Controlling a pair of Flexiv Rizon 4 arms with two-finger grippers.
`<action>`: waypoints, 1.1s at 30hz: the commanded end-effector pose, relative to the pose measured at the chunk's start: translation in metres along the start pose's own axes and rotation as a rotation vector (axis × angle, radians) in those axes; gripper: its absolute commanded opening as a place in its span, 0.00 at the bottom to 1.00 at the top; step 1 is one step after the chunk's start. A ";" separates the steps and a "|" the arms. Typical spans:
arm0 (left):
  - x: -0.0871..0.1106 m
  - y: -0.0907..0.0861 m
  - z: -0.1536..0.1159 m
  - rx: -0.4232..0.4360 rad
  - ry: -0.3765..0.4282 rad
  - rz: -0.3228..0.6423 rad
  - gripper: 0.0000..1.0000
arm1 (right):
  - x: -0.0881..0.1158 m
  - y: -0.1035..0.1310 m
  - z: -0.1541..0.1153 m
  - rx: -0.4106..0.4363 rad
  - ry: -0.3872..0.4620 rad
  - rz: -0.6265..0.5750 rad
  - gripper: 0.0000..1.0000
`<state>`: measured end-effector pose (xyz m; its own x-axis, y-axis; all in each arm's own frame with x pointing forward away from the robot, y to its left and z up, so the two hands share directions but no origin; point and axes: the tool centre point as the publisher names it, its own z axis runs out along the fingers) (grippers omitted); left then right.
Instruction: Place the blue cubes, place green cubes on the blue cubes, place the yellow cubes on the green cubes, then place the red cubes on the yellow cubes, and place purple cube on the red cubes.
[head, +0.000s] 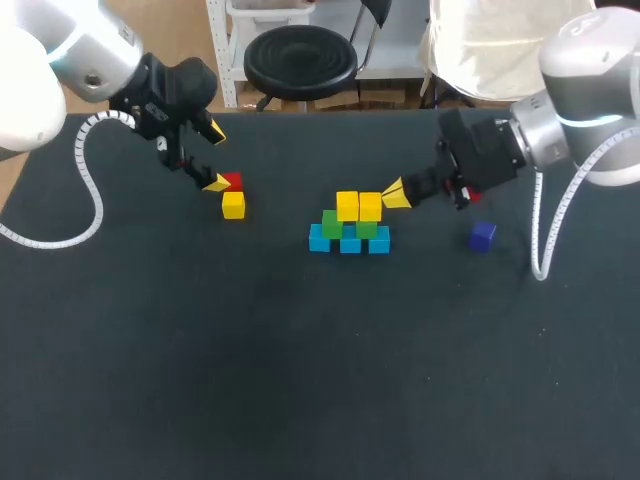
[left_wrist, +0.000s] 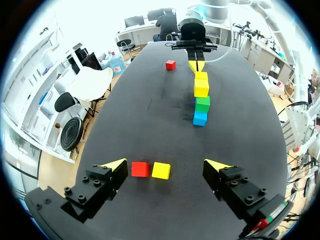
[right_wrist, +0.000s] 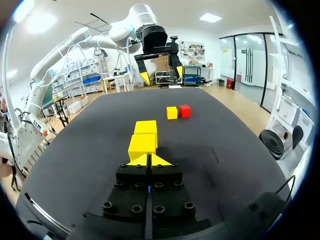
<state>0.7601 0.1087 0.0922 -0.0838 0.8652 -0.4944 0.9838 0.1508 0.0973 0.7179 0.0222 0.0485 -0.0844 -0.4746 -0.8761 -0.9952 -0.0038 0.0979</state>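
Setting: robotics lab, bench set-up. Evidence: a matte black desk (head: 300, 400) with two grey-and-white robot arms, the left arm (head: 90, 50) and right arm (head: 580, 70), coming in over its far corners. White ribbed cables (head: 88, 195) loop off them. Small coloured cubes (head: 350, 225) are part-stacked near the desk's middle.

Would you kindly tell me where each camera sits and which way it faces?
Head view: above and behind, looking down on the table; both arms show.
Left wrist view: on the left arm, facing the stack; open left gripper shows.
Right wrist view: on the right arm, facing the stack; shut right gripper shows.
Wrist views share the stack.
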 end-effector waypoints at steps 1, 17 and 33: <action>0.001 0.000 0.000 0.000 -0.004 0.003 1.00 | 0.000 -0.001 0.000 0.001 0.003 0.001 0.00; 0.001 0.000 0.000 0.000 -0.004 0.003 1.00 | -0.006 0.017 -0.023 0.034 -0.022 0.006 1.00; 0.001 0.000 0.000 0.000 -0.004 0.003 1.00 | -0.020 0.031 -0.041 0.040 0.057 0.023 1.00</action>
<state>0.7601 0.1087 0.0922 -0.0837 0.8652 -0.4944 0.9838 0.1508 0.0973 0.6975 -0.0007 0.0853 -0.1056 -0.5232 -0.8457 -0.9940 0.0315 0.1047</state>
